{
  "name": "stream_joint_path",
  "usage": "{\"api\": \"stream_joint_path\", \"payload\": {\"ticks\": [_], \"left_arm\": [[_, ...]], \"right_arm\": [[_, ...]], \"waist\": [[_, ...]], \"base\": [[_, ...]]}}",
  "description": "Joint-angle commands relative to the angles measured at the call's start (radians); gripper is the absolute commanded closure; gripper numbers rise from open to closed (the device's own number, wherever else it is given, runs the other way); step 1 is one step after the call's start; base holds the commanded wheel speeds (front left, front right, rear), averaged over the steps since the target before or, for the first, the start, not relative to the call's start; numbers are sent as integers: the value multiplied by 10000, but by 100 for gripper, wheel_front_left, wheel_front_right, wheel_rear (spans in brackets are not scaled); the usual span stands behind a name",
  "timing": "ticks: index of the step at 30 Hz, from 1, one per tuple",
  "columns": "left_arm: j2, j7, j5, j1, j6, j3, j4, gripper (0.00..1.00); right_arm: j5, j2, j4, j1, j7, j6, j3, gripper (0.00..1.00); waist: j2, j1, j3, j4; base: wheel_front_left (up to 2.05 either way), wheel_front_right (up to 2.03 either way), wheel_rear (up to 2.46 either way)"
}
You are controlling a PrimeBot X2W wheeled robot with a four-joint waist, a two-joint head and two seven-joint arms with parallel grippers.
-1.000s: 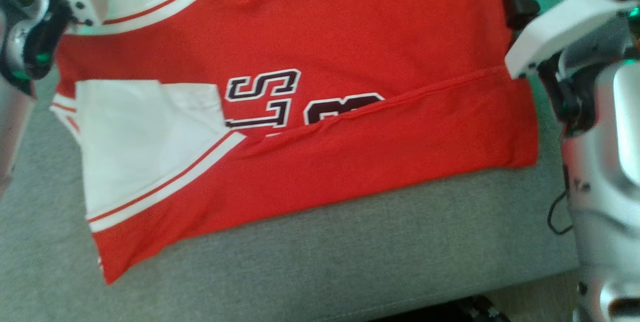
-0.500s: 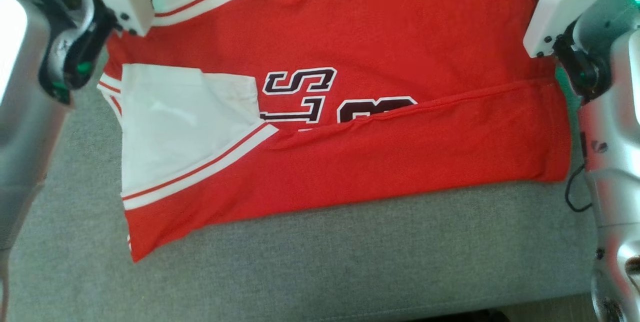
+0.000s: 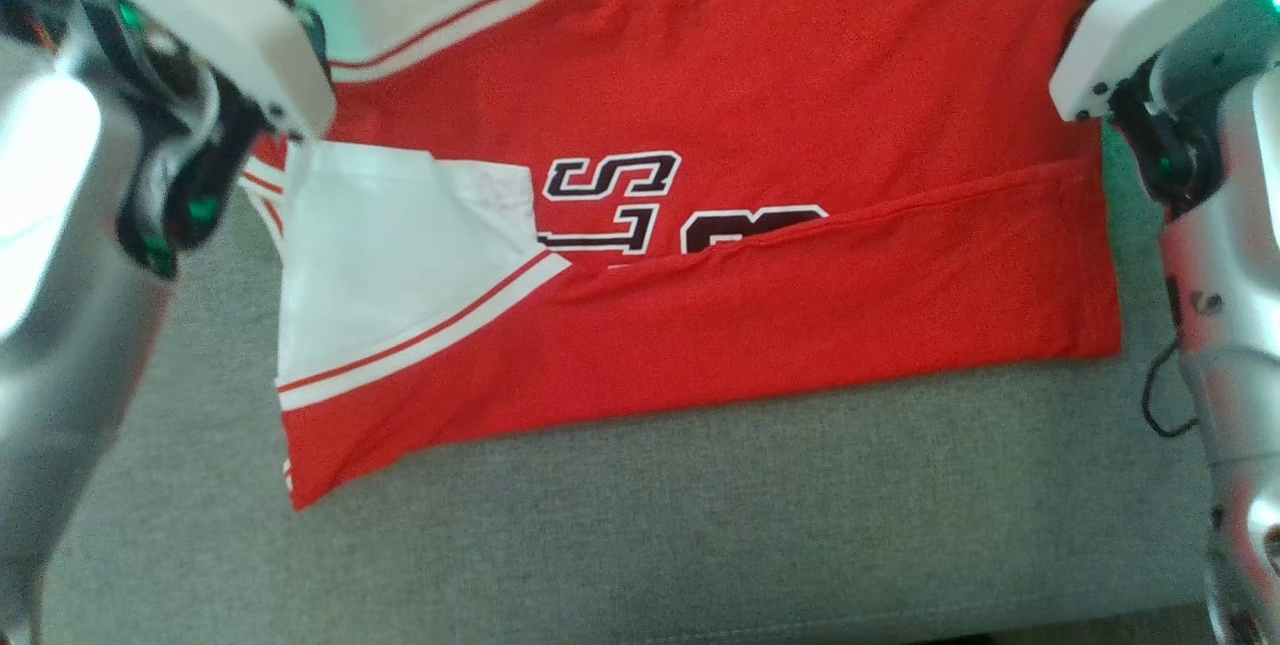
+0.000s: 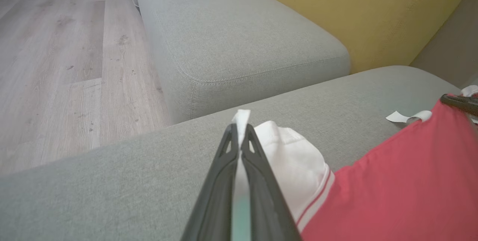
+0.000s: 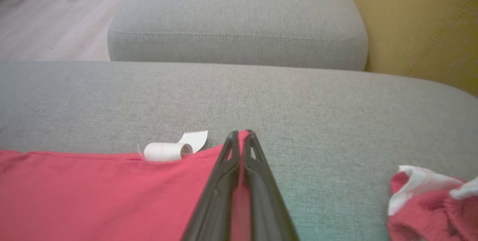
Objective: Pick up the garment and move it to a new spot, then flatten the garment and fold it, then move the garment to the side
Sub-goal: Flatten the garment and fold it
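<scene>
On the grey sofa cushion [image 3: 700, 525] nearest you, the red jersey [image 3: 780, 95] lies spread flat. Its near flap [image 3: 800, 325] is already turned over, covering the lower half of the lettering [image 3: 610, 200]. So you are in the folding step, with the far side due next.

At the far edge, your left gripper [image 4: 239, 130] is pinched tight on the white sleeve [image 4: 295, 166], apparently at its cuff, though the fingers hide how much cloth is caught. Your right gripper [image 5: 241, 136] is clamped likewise on the red hem corner, just beside a rolled white label [image 5: 166, 151].

The next move calls for lifting both ends evenly and drawing them toward the near flap, cloth taut between them. Beyond lie a second cushion [image 5: 239, 20] and the yellow backrest [image 5: 422, 20].
</scene>
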Motion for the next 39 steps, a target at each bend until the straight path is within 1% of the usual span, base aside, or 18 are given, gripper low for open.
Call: {"api": "stream_joint_path", "payload": {"ticks": [1,7,11,16,17,20,24,29,30,31,32,33,34,36,39], "left_arm": [[440,-168,-60,52,-49,544,-468,100],[588,-837,-407,1718,80,594,-1509,100],[697,-1328,-603,2970,358,677,-2175,100],[691,-1955,-867,4512,669,712,-2690,100],[691,-1955,-867,4512,669,712,-2690,100],[550,-2313,-990,5167,688,631,-2573,100],[142,-2866,-1091,5692,693,525,-2128,100],[-203,-3713,-1163,6224,580,560,-1479,100],[-259,-3935,-1185,6351,563,610,-1359,96],[-299,-4112,-1210,6491,530,632,-1226,82],[-333,-4300,-1222,6626,486,650,-1105,53],[-375,-4493,-1223,6756,443,660,-996,11],[-443,-4618,-1277,6903,421,660,-882,0],[-566,-4862,-1335,7156,380,644,-730,0],[-738,-5281,-1357,7474,490,732,-606,0]], "right_arm": [[142,-156,-392,261,-216,-7,162,100],[878,-640,-821,1478,-689,-7,529,100],[1180,-880,-1146,2256,-895,-7,458,100],[1318,-950,-1620,3081,-933,-7,295,100],[1318,-950,-1620,3081,-933,-7,295,100],[1320,-910,-1869,3501,-887,-7,202,100],[1285,-823,-2123,3957,-939,-7,92,100],[1014,-755,-2402,4464,-1483,-7,71,100],[948,-732,-2450,4582,-1654,-7,61,89],[875,-707,-2491,4711,-1829,-7,45,71],[813,-673,-2517,4854,-1973,-7,45,43],[773,-631,-2551,5003,-2119,-7,57,4],[737,-579,-2574,5154,-2264,-7,5,0],[668,-517,-2601,5451,-2524,-7,-50,0],[650,-399,-2624,5865,-2796,-7,-293,0]], "waist": [[0,0,-352,125],[0,0,-1232,398],[0,0,-1695,523],[0,0,-1998,618],[0,0,-1998,618],[0,0,-2047,648],[0,0,-2102,646],[0,0,-2243,560],[0,0,-2289,544],[0,0,-2336,529],[0,0,-2386,514],[0,0,-2443,500],[0,0,-2495,490],[0,0,-2600,479],[0,0,-2730,480]], "base": [[0,0,0],[0,0,0],[0,0,0],[0,0,0],[0,0,0],[0,0,0],[0,0,0],[0,0,0],[0,0,0],[0,0,0],[0,0,0],[0,0,0],[0,0,0],[0,0,0],[0,0,0]]}}
